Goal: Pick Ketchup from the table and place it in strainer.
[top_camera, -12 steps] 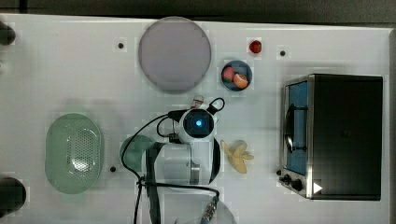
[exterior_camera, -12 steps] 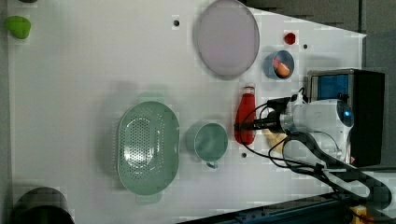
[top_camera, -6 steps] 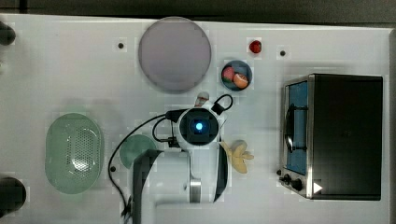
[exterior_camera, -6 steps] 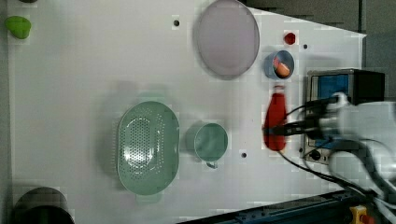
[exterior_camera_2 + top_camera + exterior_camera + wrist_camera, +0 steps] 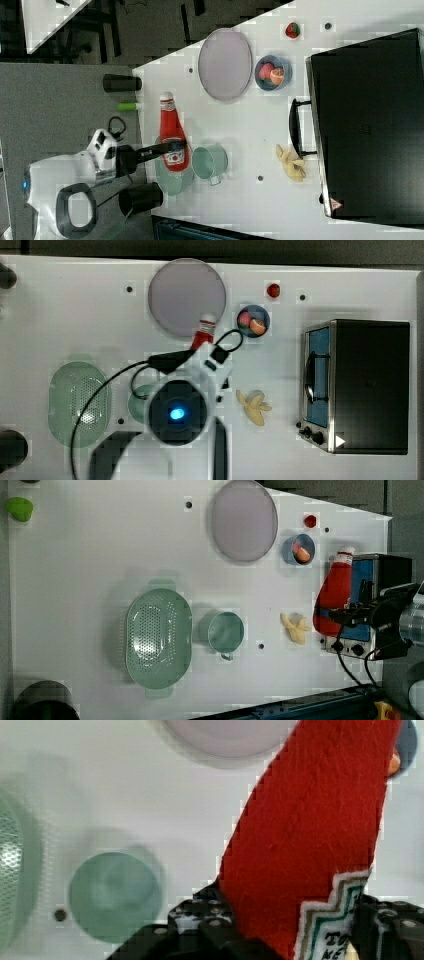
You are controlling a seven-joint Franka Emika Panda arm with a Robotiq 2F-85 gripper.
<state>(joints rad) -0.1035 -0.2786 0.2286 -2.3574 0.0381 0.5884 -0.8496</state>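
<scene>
The Ketchup (image 5: 335, 597), a red squeeze bottle with a white cap and white label, hangs well above the table. My gripper (image 5: 346, 616) is shut on its lower body, and its dark fingers (image 5: 200, 922) press both sides near the label. In the right view the Ketchup (image 5: 172, 135) points cap-first toward the plate, gripper (image 5: 175, 146) across it. The top view has the cap and neck of the Ketchup (image 5: 204, 332) sticking out from under my wrist. The strainer (image 5: 131, 640), a pale green perforated oval basket, rests on the table at the left view's lower left; strainer (image 5: 56, 400), strainer (image 5: 12, 870).
A round green cup (image 5: 226, 631) stands beside the strainer. A grey plate (image 5: 243, 520), a blue bowl of fruit (image 5: 299, 549) and a small red ball (image 5: 310, 521) lie farther off. A banana (image 5: 295, 628) lies before the toaster oven (image 5: 365, 385).
My arm has risen with the Ketchup off the table. In the left view the bottle has drifted right and now shows in front of the oven; in the top view my wrist looms larger.
</scene>
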